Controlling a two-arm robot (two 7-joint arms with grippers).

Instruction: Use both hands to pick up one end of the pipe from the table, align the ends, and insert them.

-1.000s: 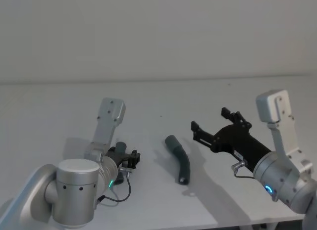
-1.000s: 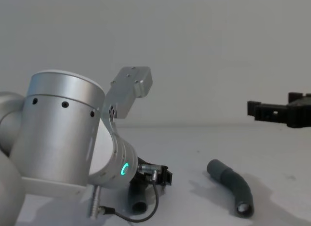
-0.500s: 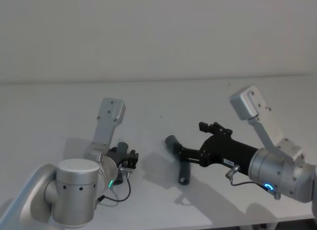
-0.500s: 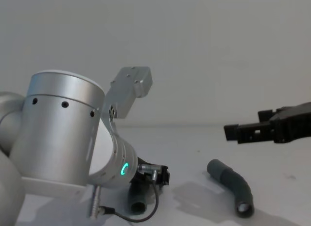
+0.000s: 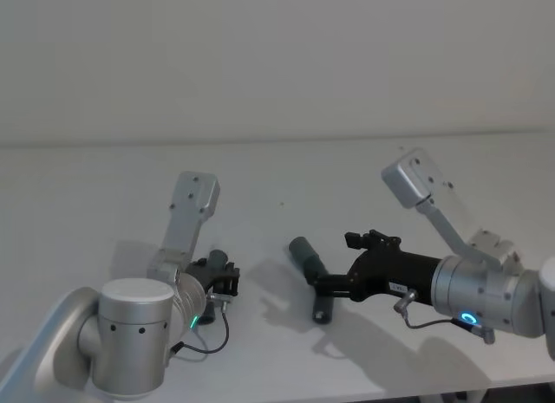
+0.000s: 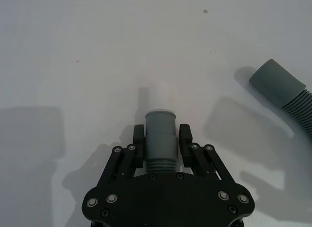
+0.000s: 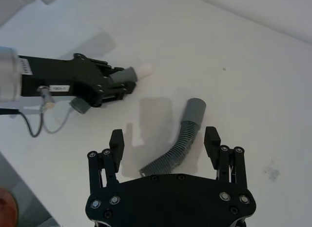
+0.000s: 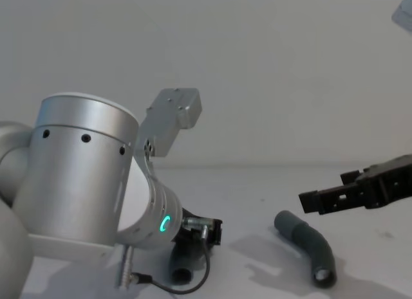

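My left gripper [image 6: 161,139] is shut on the grey cuff of one pipe piece [image 6: 160,132], whose white tip [image 6: 158,97] points away over the table [image 5: 87,195]. That gripper [image 5: 223,279] stays low at the near left, and the right wrist view has it [image 7: 118,84] holding the tipped piece [image 7: 126,76]. The other pipe piece [image 5: 320,306] lies curved on the table at the centre. My right gripper [image 5: 344,262] hangs open just above it without touching. The ribbed piece [image 7: 181,137] lies between and below the spread fingers [image 7: 116,140]. Seen from the chest, the right gripper [image 8: 335,190] hovers over this piece [image 8: 310,245].
The white table runs back to a plain wall. My left arm's silver elbow [image 8: 84,177] bulks large at the near left of the chest view. Bare surface lies to the right of and behind the lying piece.
My right gripper has swung left and down from the right side to hover over the lying pipe piece. The left gripper and its held piece have barely moved.
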